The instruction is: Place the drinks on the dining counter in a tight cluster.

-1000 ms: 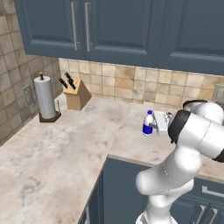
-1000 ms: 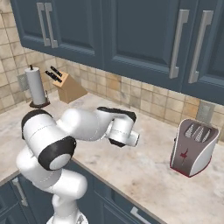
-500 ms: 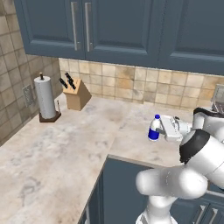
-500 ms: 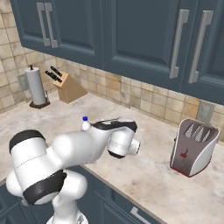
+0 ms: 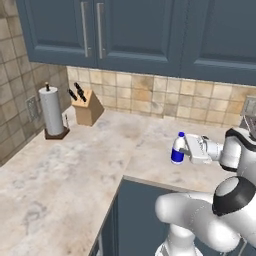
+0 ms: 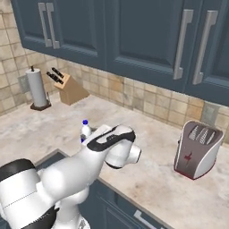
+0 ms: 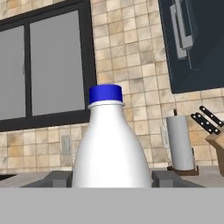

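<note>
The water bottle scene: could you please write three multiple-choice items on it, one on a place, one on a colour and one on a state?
1. Where is the knife block?
A. beside the toaster
B. by the tiled wall, near the paper towel roll
C. at the counter's front edge

2. What colour is the water bottle cap?
A. blue
B. red
C. green

3. How is the tool placed?
A. shut, far from the bottle
B. lying on the counter
C. a finger on either side of the bottle

Answers:
1 B, it stands against the backsplash.
2 A, the hand view shows it.
3 C, finger tips flank the bottle.
</note>
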